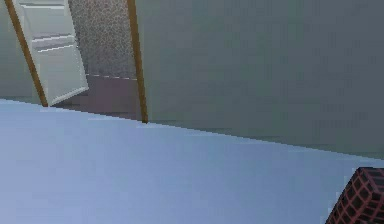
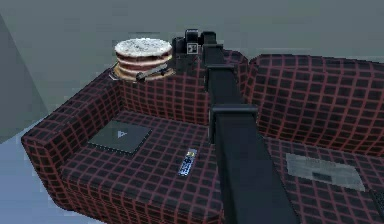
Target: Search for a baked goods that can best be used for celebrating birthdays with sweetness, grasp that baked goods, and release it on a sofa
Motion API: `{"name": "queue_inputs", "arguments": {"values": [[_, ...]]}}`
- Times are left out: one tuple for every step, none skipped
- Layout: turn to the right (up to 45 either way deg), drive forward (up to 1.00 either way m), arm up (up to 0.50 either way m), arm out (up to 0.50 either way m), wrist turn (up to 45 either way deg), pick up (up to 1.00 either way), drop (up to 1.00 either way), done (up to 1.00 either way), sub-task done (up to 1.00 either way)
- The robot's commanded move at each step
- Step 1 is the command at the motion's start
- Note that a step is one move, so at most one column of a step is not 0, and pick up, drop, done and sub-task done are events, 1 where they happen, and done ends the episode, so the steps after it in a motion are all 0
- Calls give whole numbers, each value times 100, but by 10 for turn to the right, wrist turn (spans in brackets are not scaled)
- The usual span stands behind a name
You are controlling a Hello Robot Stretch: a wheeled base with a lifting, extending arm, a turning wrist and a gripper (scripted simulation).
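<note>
- A dark red checked sofa [image 2: 300, 100] stands against a grey wall.
- The gripper [image 2: 168, 64] sits at the layered cake [image 2: 140, 57] by the sofa's back corner; I cannot tell whether it grips the cake.
- The arm [image 2: 235, 130] reaches across the seat, probably so the cake can be released onto the cushions.
- A remote [image 2: 187, 161] lies on the seat nearer the robot.

Recorded are a white panelled door [image 1: 50, 45], seen ajar in a brown wooden frame [image 1: 140, 60], a grey wall [image 1: 260, 70], a flat dark square slab [image 2: 122, 136], a small blue-and-black bar [image 2: 187, 161] and a flat grey rectangle [image 2: 325, 170].
</note>
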Motion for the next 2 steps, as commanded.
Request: {"name": "queue_inputs", "arguments": {"values": [[0, 0, 0, 0, 450, 0, 0, 0, 0], [0, 0, 0, 0, 450, 0, 0, 0, 0]]}}
